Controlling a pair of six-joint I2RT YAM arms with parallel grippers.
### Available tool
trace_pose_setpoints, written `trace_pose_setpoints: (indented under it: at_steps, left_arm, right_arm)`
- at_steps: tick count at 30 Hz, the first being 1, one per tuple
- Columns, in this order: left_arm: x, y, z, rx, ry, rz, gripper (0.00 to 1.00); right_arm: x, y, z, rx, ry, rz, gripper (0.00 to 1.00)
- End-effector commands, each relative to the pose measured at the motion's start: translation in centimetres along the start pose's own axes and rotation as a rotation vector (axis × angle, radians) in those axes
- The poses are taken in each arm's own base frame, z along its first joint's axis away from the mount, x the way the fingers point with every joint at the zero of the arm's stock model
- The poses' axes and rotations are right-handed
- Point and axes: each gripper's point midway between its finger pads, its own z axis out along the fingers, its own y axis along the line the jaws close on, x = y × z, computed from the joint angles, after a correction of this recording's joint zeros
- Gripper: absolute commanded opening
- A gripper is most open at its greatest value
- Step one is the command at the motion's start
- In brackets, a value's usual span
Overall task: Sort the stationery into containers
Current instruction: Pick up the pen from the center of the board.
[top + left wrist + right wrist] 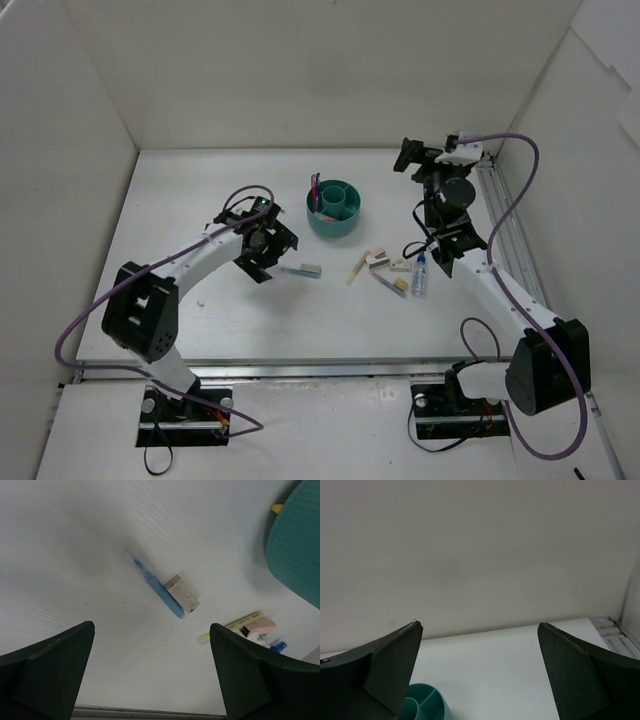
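L jaws + R jaws: both wide open, empty. 1 teal organizer point(333, 230); 1 blue pen point(159, 591) touching 1 eraser point(182, 594); 1 bottle point(419, 275).

— Where are we?
— In a robot lab cell, we'd say. Plain white panels point(330, 70) box in a white table point(250, 320), one rising just behind the right claw point(480, 625).
— What else do we go by?
— Two arms point(195, 255) bolted to black plates point(185, 408) at the near edge, purple cables point(90, 310) looping off them, and a metal rail point(490, 190) beside that claw.
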Motion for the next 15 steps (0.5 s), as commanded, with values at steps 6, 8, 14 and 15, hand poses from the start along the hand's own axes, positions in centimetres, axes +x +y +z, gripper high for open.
trace_pose_setpoints:
  at_steps: [6, 8, 14, 15]
  left_arm:
    - [2.3, -1.9, 2.6, -0.113, 0.081, -0.255, 0.89]
    - [2.8, -2.1, 3.6, -0.132, 0.089, -0.267, 0.86]
    - [3.1, -0.5, 4.6, -0.219, 0.040, -0.315, 0.77]
    - [3.0, -0.3, 4.8, -0.229, 0.029, -0.323, 0.76]
  right_arm:
    - [-3.6, -7.8, -6.3, 0.382, -0.131, 0.064, 0.98]
    - [-4.1, -8.6, -7.3, 0.404, -0.145, 0.059, 0.98]
    - [-4.1, -8.4, -7.6, 0.373, -0.124, -0.003, 0.98]
    - [-4.2, -8.4, -7.6, 0.377, -0.123, -0.003, 0.98]
